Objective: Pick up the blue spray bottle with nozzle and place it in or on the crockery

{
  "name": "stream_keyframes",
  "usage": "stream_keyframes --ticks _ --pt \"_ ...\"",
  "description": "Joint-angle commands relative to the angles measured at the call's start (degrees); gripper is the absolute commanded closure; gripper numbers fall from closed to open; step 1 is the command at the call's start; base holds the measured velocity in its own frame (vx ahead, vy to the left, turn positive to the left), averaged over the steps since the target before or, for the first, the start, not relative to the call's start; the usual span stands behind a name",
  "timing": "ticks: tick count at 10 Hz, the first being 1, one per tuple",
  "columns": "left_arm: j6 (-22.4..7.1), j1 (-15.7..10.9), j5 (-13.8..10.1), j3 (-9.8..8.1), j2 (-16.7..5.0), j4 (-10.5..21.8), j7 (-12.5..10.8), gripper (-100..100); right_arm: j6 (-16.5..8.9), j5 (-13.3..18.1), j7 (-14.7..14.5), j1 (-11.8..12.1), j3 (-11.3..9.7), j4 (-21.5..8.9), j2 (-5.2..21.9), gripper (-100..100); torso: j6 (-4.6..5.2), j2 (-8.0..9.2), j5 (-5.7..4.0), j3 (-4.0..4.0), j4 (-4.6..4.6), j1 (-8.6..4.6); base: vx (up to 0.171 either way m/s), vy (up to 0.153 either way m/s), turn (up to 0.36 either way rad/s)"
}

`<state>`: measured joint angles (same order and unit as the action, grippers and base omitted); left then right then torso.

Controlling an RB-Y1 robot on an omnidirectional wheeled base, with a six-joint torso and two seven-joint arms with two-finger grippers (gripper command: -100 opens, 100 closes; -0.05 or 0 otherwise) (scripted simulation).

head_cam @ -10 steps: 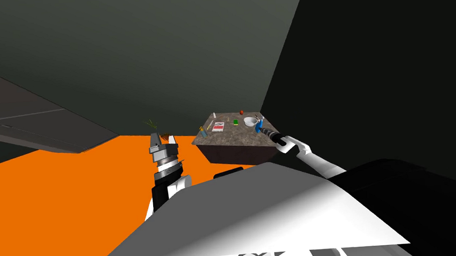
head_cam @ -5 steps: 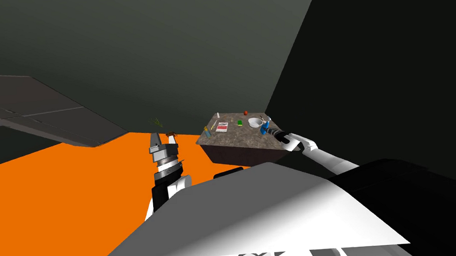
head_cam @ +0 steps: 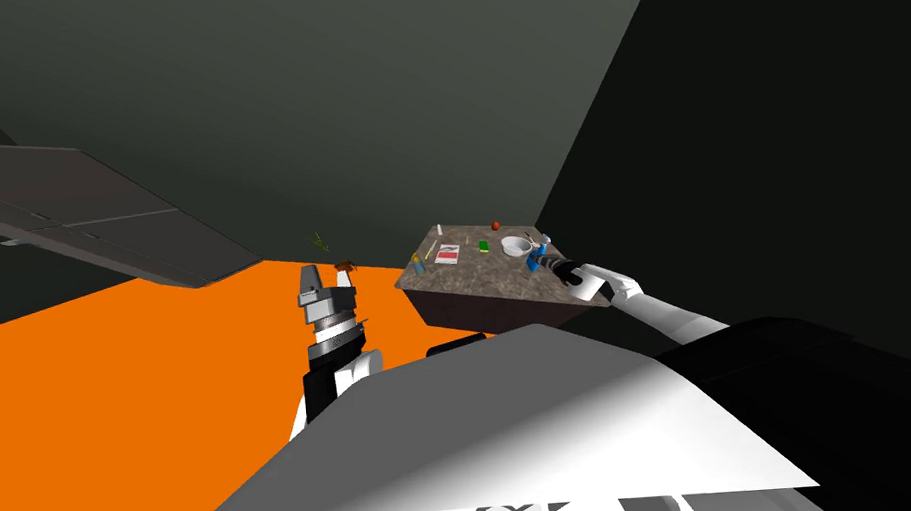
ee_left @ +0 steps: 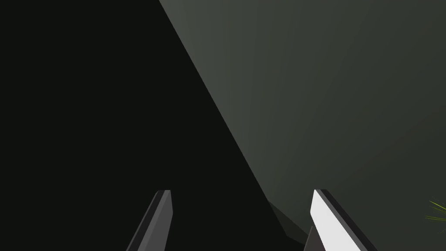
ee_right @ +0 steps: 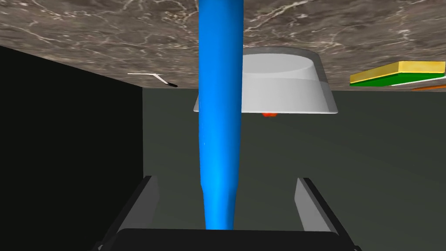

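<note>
The right end effector [ee_right: 226, 178] is spread, its fingers either side of the blue spray bottle [ee_right: 220, 87] but clear of it. The bottle stands on the worktop [ee_right: 87, 26], just beside the white bowl [ee_right: 278, 87]. Best to close squarely on the bottle's body, then lift straight up before crossing the bowl's rim. The left end effector [ee_left: 241, 190] hangs spread, well to the left.

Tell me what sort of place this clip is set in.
Probably a sparse simulated house room, perhaps a kitchen or dining corner: an orange floor, plain dark grey walls, and a marble-topped table carrying a white bowl, a blue spray bottle and other small household items.
</note>
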<state>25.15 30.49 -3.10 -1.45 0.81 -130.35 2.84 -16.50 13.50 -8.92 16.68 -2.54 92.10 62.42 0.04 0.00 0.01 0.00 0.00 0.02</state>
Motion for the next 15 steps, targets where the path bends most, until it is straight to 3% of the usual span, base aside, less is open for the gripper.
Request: stream_keyframes --ticks 1,2,3,7,8,9,10,11,15 --pt "0.0 0.0 0.0 0.0 0.0 0.0 0.0 0 0.53 0.55 -0.37 -0.73 0.01 -1.64 -1.16 -100 0.0 0.0 0.0 0.0 0.0 0.0 0.08 -0.028 0.094" --pt "0.0 0.0 0.0 0.0 0.0 0.0 0.0 0 0.36 0.49 -0.2 -0.39 0.04 -1.05 -0.89 -100 -0.03 -0.2 -0.03 -0.11 -0.04 -0.11 0.051 -0.021 0.03" --pt "0.0 0.01 0.0 0.0 0.0 0.0 0.0 0 0.48 0.56 -0.27 -0.45 0.05 -1.2 -0.99 100 0.0 -0.15 -0.03 -0.1 -0.04 -0.1 0.007 -0.003 -0.003" --pt "0.0 0.0 0.0 0.0 0.0 0.0 0.0 0 0.44 0.55 -0.26 -0.46 0.08 -1.19 -0.97 100 -0.03 -0.01 -0.03 -0.01 -0.02 -0.03 0.001 -0.001 -0.003" --pt "0.0 0.0 0.0 0.0 0.0 0.0 0.0 0 0.45 0.55 -0.26 -0.46 0.08 -1.19 -0.97 0 -0.03 -0.01 -0.03 -0.01 -0.01 -0.03 0.0 0.0 0.0" --pt "0.0 0.0 0.0 0.0 0.0 0.0 0.0 0 0.44 0.55 -0.26 -0.45 0.08 -1.19 -0.97 100 -0.03 -0.01 -0.03 -0.01 -0.01 -0.03 0.0 0.0 0.0" --pt "0.0 0.0 0.0 0.0 0.0 0.0 0.0 0 0.45 0.55 -0.26 -0.46 0.08 -1.19 -0.97 0 -0.03 -0.01 -0.03 -0.01 -0.01 -0.03 0.0 0.0 0.0" --pt "0.0 0.0 0.0 0.0 0.0 0.0 0.0 0 -0.42 0.46 -0.08 -0.54 1.07 -0.76 0.23 100 -0.03 -0.01 -0.04 -0.01 -0.01 -0.03 -0.09 0.029 0.206" --pt "-0.01 -0.04 0.0 0.01 0.0 0.0 0.0 0 -2.82 -0.26 0.6 -0.65 3.53 0.41 3.73 100 -0.11 0.92 0.08 0.54 0.24 0.1 -0.215 0.0 0.198"
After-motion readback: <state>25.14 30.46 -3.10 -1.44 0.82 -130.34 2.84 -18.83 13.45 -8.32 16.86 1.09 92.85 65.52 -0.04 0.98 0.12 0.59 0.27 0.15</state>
